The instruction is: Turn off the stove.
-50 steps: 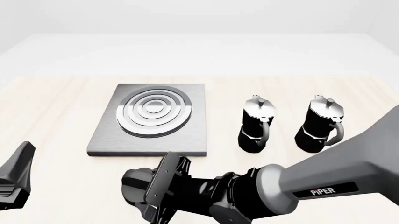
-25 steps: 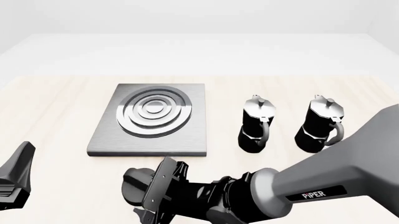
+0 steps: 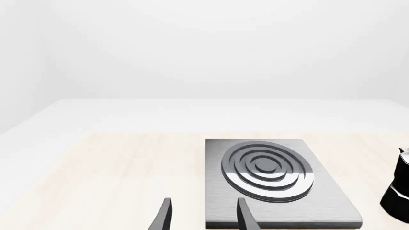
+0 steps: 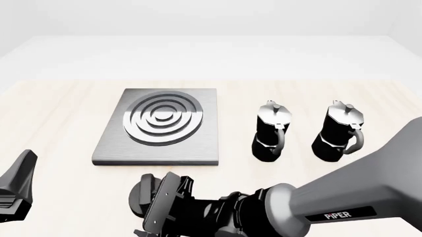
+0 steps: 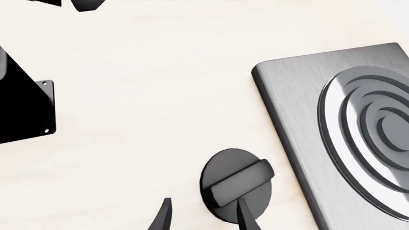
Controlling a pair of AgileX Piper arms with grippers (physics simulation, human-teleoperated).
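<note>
Now, front view: the stove [image 4: 158, 129] lies flat on the table [image 4: 59, 113], left of centre, rings up.
Knob [image 4: 137, 197]: on the table just in front of the stove's near edge, partly hidden behind the right gripper.
Pots: two pots [image 4: 272, 131] [image 4: 341, 131] stand upright, side by side, right of the stove.
Left arm: only a dark part at the lower left edge.
Left wrist view: left gripper [image 3: 203, 214] spread, nothing between the fingers, stove [image 3: 275, 182] ahead, one pot [image 3: 399, 191] at the edge.
Right wrist view: right gripper [image 5: 203, 214] spread, fingertips close over the knob [image 5: 236, 183], one tip overlapping its rim; contact I cannot tell.
Knob's ridge: tilted, beside the stove [image 5: 345, 129].
</note>
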